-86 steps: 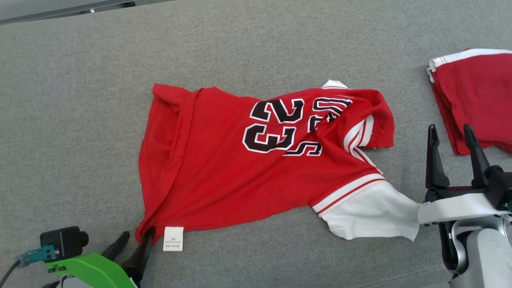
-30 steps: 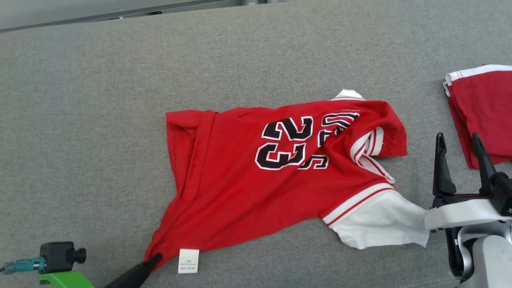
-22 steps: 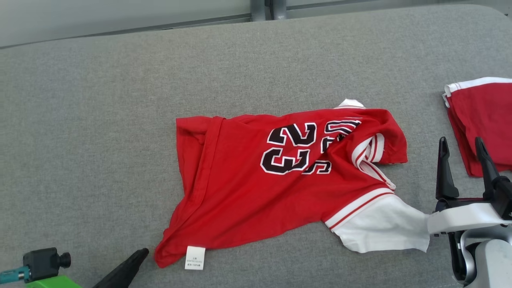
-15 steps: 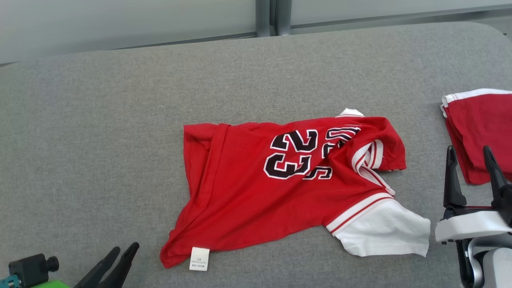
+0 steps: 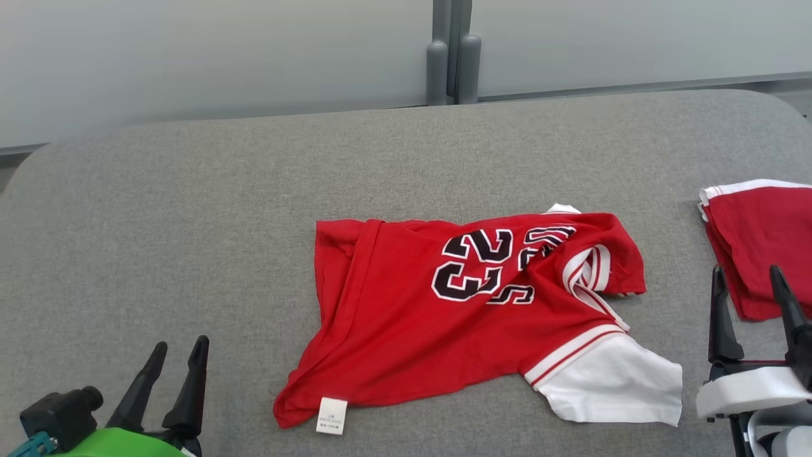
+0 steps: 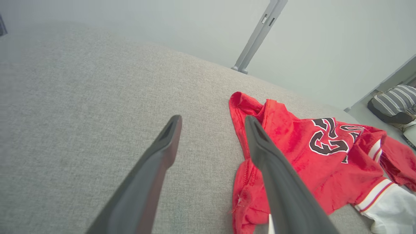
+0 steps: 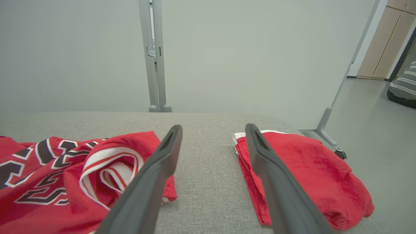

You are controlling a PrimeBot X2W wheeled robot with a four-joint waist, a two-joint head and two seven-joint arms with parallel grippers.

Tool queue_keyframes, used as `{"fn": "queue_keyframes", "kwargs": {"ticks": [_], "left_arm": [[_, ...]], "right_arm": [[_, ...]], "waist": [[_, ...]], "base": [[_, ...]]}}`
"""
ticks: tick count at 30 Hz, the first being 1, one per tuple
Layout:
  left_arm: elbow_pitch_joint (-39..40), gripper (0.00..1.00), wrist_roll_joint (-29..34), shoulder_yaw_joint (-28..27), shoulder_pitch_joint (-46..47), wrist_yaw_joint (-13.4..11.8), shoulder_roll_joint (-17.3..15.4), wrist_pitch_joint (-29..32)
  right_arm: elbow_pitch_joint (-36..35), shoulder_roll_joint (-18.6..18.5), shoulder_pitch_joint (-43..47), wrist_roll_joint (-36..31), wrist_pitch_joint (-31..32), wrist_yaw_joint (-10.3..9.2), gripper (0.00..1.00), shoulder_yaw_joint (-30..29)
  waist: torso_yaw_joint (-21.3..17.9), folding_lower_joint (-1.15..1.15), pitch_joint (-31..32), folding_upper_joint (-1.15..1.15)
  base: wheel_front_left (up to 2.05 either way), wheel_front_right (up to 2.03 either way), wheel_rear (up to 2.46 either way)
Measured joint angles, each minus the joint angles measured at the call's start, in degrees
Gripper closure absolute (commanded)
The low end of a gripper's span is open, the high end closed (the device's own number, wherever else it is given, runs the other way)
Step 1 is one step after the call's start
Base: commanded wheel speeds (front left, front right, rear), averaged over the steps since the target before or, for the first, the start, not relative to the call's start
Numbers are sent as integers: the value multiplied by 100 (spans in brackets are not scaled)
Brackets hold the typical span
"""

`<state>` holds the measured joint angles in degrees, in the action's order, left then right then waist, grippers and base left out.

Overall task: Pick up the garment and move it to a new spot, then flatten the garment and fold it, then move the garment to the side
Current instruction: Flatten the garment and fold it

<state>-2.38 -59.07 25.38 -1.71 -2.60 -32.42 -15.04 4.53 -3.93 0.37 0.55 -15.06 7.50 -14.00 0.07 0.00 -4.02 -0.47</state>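
Two hands stand wide and empty: left hand [image 5: 181,343] at 7 o'clock, right hand [image 5: 746,270] at 4. Jersey [image 5: 412,330] lies crumpled mid-bench [image 5: 190,222], black "23" sideways. The print on its white label [image 5: 332,416] is too small to read.

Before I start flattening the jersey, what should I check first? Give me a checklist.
1. Left end effector open, empty: ok.
2. Right end effector open, empty: ok.
3. Jersey resting on grey surface, apart from both end effectors: ok.
4. Jersey flat: not ok; hem side folded over, collar bunched.
5. Folded red garment apart from jersey: ok.
6. Far sleeve lie: cannot tell, mostly covered by red fabric.
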Motion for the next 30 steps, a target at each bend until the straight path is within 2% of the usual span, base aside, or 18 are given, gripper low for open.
{"fn": "queue_keyframes", "kwargs": {"ticks": [6, 14, 24, 30], "left_arm": [[-127, 0, 1308, -698, -169, -101, 419, -1], [-278, 0, 2751, -1123, -202, -41, 884, -1], [-508, 0, 3385, -1575, -344, 370, 1324, -1], [-650, 0, 3341, -1590, -541, 613, 1505, 49]], "right_arm": [[66, 11, 205, -89, 0, 0, 0, 264], [233, 54, 241, -180, 0, 0, 0, 677], [380, 92, 304, -177, 0, 0, 0, 755], [556, 98, 365, -12, 0, 0, 0, 800]], "waist": [[158, 0, 149, 0], [314, 0, 219, 0], [306, 0, 251, 0], [253, 0, 235, 0]], "base": [[0, 0, 0], [0, 0, 0], [0, 0, 0], [0, 0, 0]]}}
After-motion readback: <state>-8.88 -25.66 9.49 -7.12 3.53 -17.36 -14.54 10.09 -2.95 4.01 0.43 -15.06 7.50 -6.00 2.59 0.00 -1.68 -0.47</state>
